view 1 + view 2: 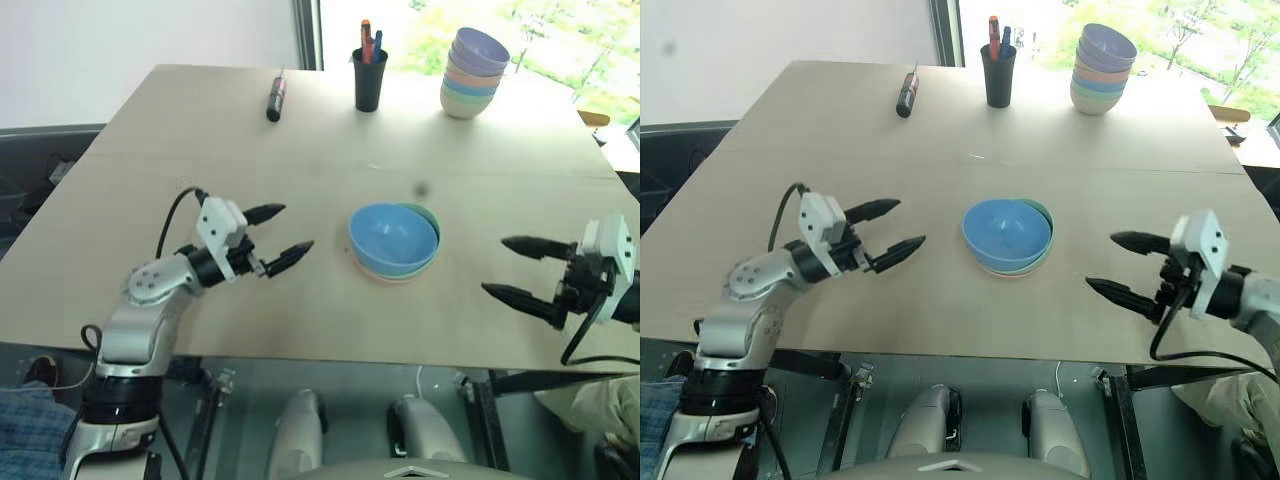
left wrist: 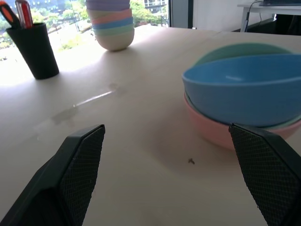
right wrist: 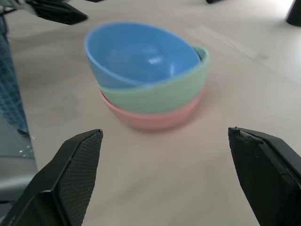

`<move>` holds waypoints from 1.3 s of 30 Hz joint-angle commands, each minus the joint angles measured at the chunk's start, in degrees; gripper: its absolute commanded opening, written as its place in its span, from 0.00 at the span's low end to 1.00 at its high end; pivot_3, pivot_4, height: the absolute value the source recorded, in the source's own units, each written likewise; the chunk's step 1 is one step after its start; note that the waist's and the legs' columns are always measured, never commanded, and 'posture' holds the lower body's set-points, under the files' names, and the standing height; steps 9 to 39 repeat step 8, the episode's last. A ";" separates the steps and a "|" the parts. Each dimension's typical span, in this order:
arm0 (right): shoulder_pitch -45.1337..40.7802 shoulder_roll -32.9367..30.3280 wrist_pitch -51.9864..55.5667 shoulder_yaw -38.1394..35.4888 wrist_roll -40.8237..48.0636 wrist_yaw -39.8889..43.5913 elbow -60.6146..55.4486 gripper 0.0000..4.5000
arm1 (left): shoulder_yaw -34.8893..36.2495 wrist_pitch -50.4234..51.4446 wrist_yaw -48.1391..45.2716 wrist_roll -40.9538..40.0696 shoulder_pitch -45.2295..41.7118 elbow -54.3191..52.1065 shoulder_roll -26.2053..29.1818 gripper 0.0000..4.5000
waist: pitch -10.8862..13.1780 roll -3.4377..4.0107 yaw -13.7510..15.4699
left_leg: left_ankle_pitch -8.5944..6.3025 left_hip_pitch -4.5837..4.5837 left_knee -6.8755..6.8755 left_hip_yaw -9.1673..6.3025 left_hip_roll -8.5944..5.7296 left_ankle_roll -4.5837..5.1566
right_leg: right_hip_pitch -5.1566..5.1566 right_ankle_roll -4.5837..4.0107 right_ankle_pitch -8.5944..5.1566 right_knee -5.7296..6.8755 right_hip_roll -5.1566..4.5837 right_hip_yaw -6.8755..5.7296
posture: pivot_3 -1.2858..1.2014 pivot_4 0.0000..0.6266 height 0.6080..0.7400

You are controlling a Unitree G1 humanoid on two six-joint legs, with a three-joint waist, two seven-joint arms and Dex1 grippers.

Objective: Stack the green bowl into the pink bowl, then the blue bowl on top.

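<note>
Blue bowl point(image 1: 392, 236): sky-blue, uppermost of a three-bowl stack at the centre of the frame in the head views, on the pale wood worktop point(image 1: 300, 130). Sits slightly tilted and off-centre in the bowl beneath; interior fully visible, outer wall largely hidden from above.

Green bowl point(image 3: 160, 92): mint-green, middle of the stack. From above, a mere crescent of rim shows at the upper right of the blue bowl; the right wrist view shows its side wall.

Pink bowl point(image 3: 155, 117): salmon-pink, bottom of the stack, resting on the worktop. Interior wholly hidden; a thin lower edge shows in the head views, its lower wall in the wrist views.

Left gripper point(image 1: 282, 236): left of centre, jaws open and empty, tips pointing toward the stack, apart from it.

Right gripper point(image 1: 512, 268): right edge of the frame, jaws open and empty, pointing toward the stack, well apart from it; its wrist is cut off by the frame edge in the left eye view.

Pastel bowl stack point(image 1: 473, 72): upper right, near the window.

Black cup point(image 1: 369, 78): upper centre, holding pens; contents hard to make out.

Dark-handled tool point(image 1: 275, 98): upper left of centre, lying flat; type unclear.
</note>
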 commanded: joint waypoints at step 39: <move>4.00 2.60 -14.26 -4.16 -3.32 5.06 5.98 1.00 | 2.35 -2.79 0.29 0.37 2.39 -3.19 1.00 0.99 | -0.02 0.03 -0.01 | 0.00 0.04 0.00 0.01 0.00 0.00 | 0.01 0.00 0.00 0.01 0.01 0.01 | 0.52 0.24 1.00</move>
